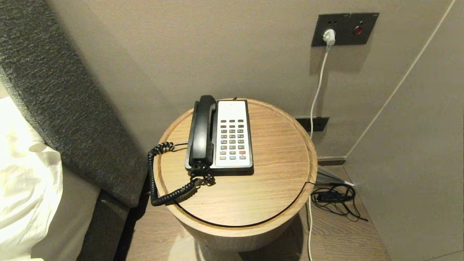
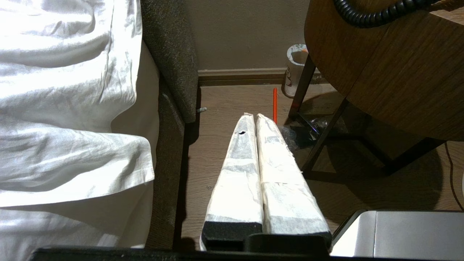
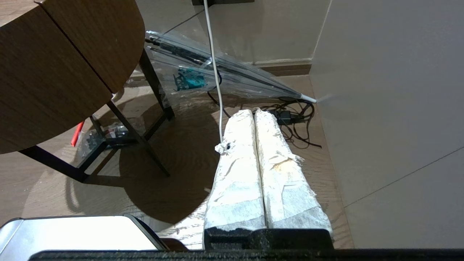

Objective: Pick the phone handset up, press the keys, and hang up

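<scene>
Currently we find the long black plastic phone handset (image 1: 201,132) lying in its cradle on the left side of the black-and-white phone base (image 1: 233,136), which sits on the round wooden bedside table (image 1: 275,163). Its black coiled cord (image 1: 165,181) loops over the table's left edge. To the right of the handset, the grid of small dark grey keys (image 1: 232,139), with one red button, stands untouched. Neither arm shows in the head view. We note the left gripper (image 2: 255,116), low beside the bed, with its white-wrapped fingers pressed together and holding nothing. The right gripper (image 3: 253,111), low over the floor to the table's right, is likewise closed and empty.
</scene>
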`<state>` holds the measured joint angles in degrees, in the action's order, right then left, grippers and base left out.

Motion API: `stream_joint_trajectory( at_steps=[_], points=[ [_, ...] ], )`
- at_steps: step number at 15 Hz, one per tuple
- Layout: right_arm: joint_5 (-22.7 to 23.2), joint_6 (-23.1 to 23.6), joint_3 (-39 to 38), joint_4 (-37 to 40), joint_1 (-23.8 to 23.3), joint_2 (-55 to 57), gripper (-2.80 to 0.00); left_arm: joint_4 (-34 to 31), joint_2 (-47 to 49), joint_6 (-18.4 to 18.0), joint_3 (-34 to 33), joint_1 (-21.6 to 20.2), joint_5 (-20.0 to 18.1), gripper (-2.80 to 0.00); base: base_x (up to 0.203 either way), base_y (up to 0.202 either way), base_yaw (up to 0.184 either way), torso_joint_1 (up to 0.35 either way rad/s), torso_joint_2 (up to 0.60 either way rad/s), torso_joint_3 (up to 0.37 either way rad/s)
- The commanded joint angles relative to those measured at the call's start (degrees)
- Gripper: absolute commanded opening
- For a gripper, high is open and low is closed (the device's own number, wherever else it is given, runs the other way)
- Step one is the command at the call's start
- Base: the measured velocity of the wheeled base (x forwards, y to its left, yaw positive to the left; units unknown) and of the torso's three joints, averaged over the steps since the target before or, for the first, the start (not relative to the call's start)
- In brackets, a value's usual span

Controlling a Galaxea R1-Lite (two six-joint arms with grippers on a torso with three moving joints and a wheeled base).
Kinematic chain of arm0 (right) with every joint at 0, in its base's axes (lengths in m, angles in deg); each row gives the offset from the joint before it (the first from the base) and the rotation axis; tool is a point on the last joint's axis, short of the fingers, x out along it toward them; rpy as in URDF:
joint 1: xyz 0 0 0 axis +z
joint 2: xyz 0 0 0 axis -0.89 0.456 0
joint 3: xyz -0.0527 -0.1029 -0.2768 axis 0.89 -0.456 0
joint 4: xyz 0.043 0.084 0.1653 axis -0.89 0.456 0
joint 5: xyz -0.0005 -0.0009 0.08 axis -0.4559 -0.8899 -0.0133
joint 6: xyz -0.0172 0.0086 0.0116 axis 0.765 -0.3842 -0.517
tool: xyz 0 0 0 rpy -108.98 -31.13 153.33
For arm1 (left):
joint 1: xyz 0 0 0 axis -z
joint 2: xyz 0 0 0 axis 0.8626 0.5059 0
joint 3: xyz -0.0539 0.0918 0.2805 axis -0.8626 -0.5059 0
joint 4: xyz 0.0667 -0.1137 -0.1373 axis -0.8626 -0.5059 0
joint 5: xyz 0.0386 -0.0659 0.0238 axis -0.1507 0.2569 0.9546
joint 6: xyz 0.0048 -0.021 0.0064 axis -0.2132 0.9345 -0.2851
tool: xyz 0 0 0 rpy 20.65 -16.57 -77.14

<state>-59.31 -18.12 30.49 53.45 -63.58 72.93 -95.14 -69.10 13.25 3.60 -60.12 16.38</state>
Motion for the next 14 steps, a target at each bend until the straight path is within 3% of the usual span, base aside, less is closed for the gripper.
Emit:
stream_joint_trajectory(
  at_steps=[1, 14],
  points=[
    [0.0, -0.15, -0.07, 0.05, 0.0, 0.12, -2.8, -0.06, -0.02, -0.03, -0.02, -0.02, -0.13, -2.8, 0.0, 0.0, 0.0, 0.0, 0.0, 0.0],
    [0.0, -0.15, 0.01, -0.04, 0.0, 0.12, -2.8, 0.62, -0.02, 0.15, -0.19, -0.02, 0.23, -2.8, 0.0, 0.0, 0.0, 0.0, 0.0, 0.0]
  ],
)
